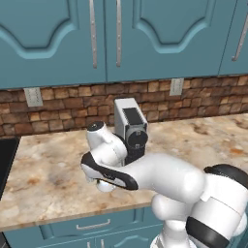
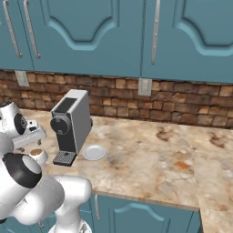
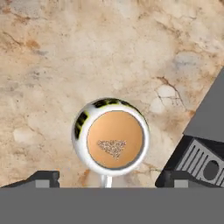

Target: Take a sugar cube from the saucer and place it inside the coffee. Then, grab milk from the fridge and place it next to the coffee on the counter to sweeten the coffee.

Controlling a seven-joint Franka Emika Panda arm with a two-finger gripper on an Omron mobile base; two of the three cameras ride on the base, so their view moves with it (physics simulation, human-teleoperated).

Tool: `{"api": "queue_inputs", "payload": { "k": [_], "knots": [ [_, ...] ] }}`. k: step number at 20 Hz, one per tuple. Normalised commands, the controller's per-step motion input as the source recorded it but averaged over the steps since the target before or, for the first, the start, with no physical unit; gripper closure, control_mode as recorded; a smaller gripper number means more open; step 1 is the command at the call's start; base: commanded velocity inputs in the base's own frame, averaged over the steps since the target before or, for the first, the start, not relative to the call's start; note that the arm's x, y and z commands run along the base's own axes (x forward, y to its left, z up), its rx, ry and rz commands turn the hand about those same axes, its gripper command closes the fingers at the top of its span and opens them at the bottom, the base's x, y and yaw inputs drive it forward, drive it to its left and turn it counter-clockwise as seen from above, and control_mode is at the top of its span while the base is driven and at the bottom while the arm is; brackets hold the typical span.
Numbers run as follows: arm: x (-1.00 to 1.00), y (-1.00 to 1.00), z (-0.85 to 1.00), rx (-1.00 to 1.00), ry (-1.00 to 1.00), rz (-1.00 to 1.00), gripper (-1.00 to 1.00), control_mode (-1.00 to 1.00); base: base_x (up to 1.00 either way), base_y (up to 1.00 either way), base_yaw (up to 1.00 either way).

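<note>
The coffee [image 3: 115,139] is a small white cup of brown liquid, standing on the counter [image 3: 87,48] straight below my hand. A speckled greyish-white patch, the sugar cube [image 3: 112,147], floats in the middle of the liquid. My gripper [image 3: 109,180] hangs above the cup, open, its two dark fingertips [image 3: 43,178] far apart on either side, with nothing between them. From the right base, the coffee [image 2: 38,154] sits left of the coffee machine, and the white saucer [image 2: 94,152] lies bare on the machine's other side. The milk and the fridge are out of view.
The grey-and-black coffee machine [image 2: 70,125] stands close beside the cup, and its drip tray [image 3: 199,162] shows at the hand view's right. A black stovetop [image 1: 6,160] borders the counter [image 1: 43,164] on the left. Teal wall cabinets [image 2: 113,32] hang overhead.
</note>
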Motion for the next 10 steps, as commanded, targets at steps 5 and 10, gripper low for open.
{"api": "queue_inputs", "payload": {
  "k": [5, 10],
  "knots": [
    [-0.82, -0.22, 0.55, 0.04, -0.36, -0.13, -1.0, -1.0, 0.0, 0.0, 0.0],
    [-0.53, -0.66, 0.69, 0.2, -0.37, -0.16, -1.0, -1.0, 0.0, 0.0, 0.0]
  ]
}}
